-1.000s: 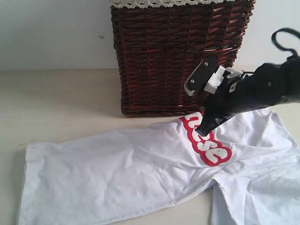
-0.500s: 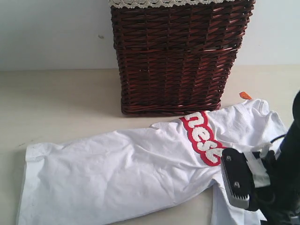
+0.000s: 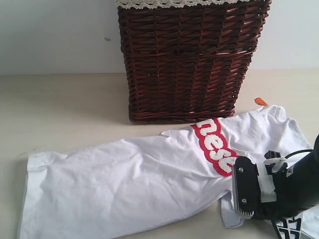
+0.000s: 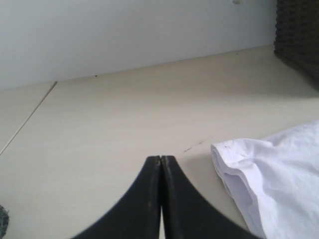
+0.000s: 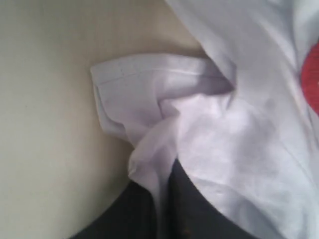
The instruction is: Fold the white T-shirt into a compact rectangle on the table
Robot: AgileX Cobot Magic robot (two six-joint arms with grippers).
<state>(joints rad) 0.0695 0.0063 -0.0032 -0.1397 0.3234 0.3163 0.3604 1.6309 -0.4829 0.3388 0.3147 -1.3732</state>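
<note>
Viewing the white T-shirt [image 3: 129, 184] lying on the table [image 3: 65, 99], stretching from 8 o'clock to 3 o'clock across the exterior view, wrinkled and partly folded along its length. Placing the hem [image 3: 27, 169] at 8 o'clock and the collar end at 3 o'clock. Showing the red patch [image 3: 217, 147], with white letters reading "nese", slightly toward 4 o'clock from centre, running aslant across the cloth. Showing the orange tag [image 3: 260, 101] at 2 o'clock, sticking out at the collar edge.

Locating the basket [image 3: 189, 59] at 12 o'clock: dark brown wicker, standing on the table against the wall [image 3: 55, 35], carrying lace trim [image 3: 164, 3] along its rim, sitting just beside the far edge of the shirt; contact not discernible.

Reaching in at 4 o'clock with the right arm [image 3: 294, 191], covering part of the shirt there. Pinching a bunched fold of the sleeve [image 5: 149, 84] with the right gripper [image 5: 167, 174], jaws closed on the white cloth.

Positioning the left gripper [image 4: 160, 160] over bare table, jaws pressed fully together and gripping nothing, near the hem corner without touching it.
</note>
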